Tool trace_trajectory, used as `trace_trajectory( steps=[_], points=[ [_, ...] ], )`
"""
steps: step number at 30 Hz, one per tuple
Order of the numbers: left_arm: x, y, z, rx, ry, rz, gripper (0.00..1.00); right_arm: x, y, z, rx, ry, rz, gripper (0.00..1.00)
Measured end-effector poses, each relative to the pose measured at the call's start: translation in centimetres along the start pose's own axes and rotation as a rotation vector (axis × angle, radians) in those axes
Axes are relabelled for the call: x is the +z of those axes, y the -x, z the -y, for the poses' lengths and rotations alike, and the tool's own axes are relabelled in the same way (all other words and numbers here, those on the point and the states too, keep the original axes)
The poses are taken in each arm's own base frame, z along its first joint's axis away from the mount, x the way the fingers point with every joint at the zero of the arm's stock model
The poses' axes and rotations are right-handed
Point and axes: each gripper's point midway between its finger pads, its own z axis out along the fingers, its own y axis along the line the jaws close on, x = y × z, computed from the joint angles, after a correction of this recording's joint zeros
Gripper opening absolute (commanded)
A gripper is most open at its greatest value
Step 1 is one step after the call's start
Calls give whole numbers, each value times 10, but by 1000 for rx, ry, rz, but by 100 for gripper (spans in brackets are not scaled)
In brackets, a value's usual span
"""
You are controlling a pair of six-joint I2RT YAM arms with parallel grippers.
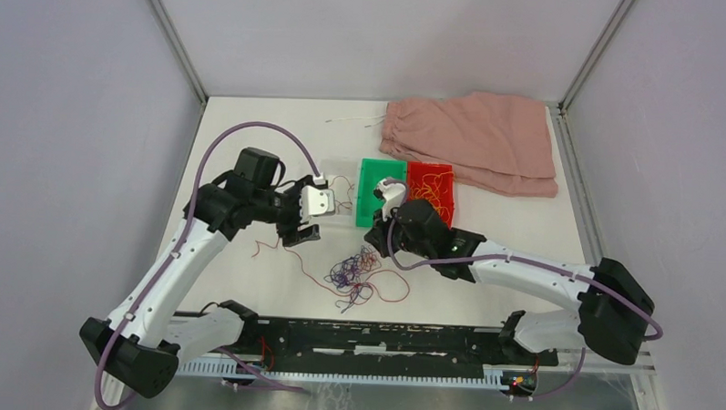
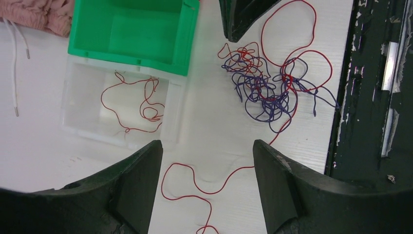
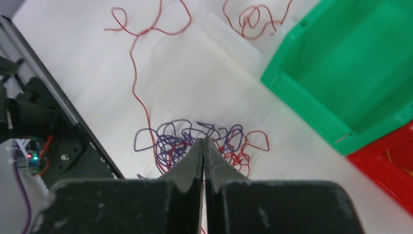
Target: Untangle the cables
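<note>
The cables (image 1: 357,270) lie as a tangled clump of dark blue-purple and red strands on the white table, also visible in the left wrist view (image 2: 270,85) and the right wrist view (image 3: 190,141). A long red strand (image 2: 195,185) trails out of the clump. My left gripper (image 2: 207,151) hangs open over that strand, which lies on the table between the fingers, untouched. My right gripper (image 3: 203,140) is shut, its tips at the clump's far edge. No strand shows pinched between them. From above, the left gripper (image 1: 300,212) is left of the bins and the right gripper (image 1: 376,240) is just above the clump.
A clear bin (image 2: 78,87) holds one red cable (image 2: 141,102). Beside it stand a green bin (image 1: 371,169) and a red bin (image 1: 431,168) with orange strands. A pink cloth (image 1: 476,136) with a white drawstring lies at the back right. The black rail (image 1: 364,337) borders the near edge.
</note>
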Motion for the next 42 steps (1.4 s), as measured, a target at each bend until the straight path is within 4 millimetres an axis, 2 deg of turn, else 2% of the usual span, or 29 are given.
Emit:
trace_trajectory(
  steps=[2,4,7,9,12,15,18,20,25,30,33,36,38,40,42],
  points=[
    [-1,5,-1,10,9,24,75,-6,17,-6,-5,15,40,40],
    [-3,9,1,19,14,44,76,-7,22,-7,-8,16,51,50],
    [-7,15,2,35,24,71,77,1,7,0,-16,-7,2,55],
    [-9,18,2,43,26,83,77,10,-11,6,-17,-26,-46,54],
    [-9,18,2,45,28,86,77,24,-51,21,-21,-66,-152,51],
    [-8,17,3,43,25,83,77,35,-83,32,-20,-96,-236,37],
    [-8,16,4,42,25,83,77,41,-99,37,-17,-111,-276,22],
    [-8,17,4,45,27,85,77,42,-100,38,-15,-113,-277,15],
    [-9,18,5,48,28,91,77,33,-77,30,-14,-90,-218,10],
    [-8,23,8,55,15,129,76,9,-33,8,-15,-18,-115,11],
    [-7,29,13,53,5,176,73,-6,0,-12,-20,52,-45,11],
    [-5,36,18,43,-13,233,66,-20,32,-34,-24,126,23,11],
    [-2,41,22,29,-30,270,56,-28,48,-50,-30,175,59,11],
    [2,44,26,16,-54,299,46,-34,58,-63,-34,214,83,12],
    [4,44,28,3,-67,311,43,-38,64,-73,-33,248,100,12]
  ],
)
